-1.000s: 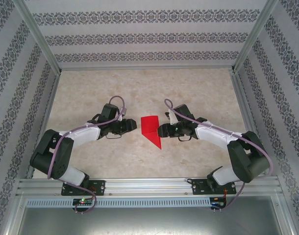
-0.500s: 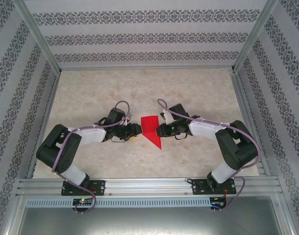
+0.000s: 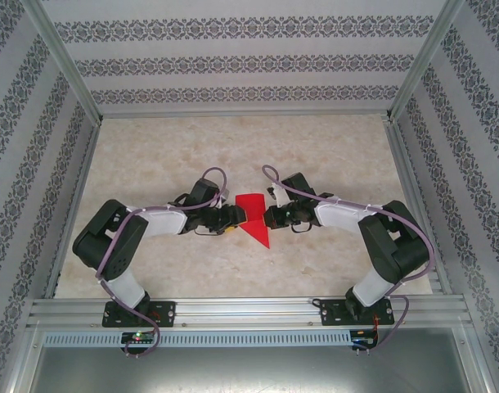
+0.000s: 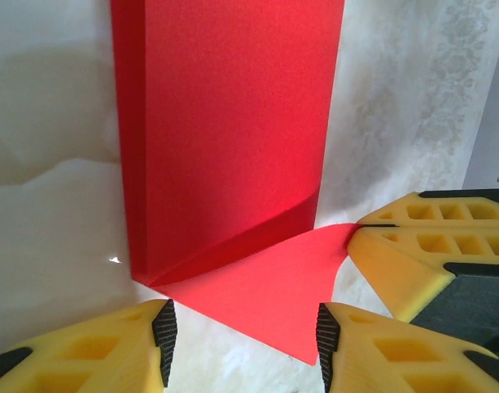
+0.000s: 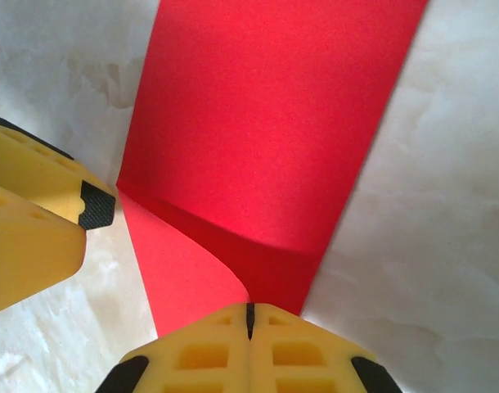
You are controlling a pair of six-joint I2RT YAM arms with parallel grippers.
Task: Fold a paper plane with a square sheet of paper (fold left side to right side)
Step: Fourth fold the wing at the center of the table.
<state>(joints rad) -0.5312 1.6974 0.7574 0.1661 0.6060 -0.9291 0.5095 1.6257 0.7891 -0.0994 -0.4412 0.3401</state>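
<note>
The square sheet of paper lies mid-table, bright red and folded to a narrow shape with a point toward the near edge. In the left wrist view the paper shows a long panel and a raised triangular flap. My left gripper sits at its left edge, open, and the flap's tip lies clear of its pads. My right gripper is at the right edge, shut on the flap's corner. Its yellow fingers show pinching that corner in the left wrist view.
The marble-patterned table is boxed in by patterned walls and aluminium posts. A metal rail with both arm bases runs along the near edge. A left-gripper finger shows in the right wrist view.
My left gripper has moved right up to the paper's left edge. My right gripper has shut on the paper's flap corner and its arm has drawn in a little.
</note>
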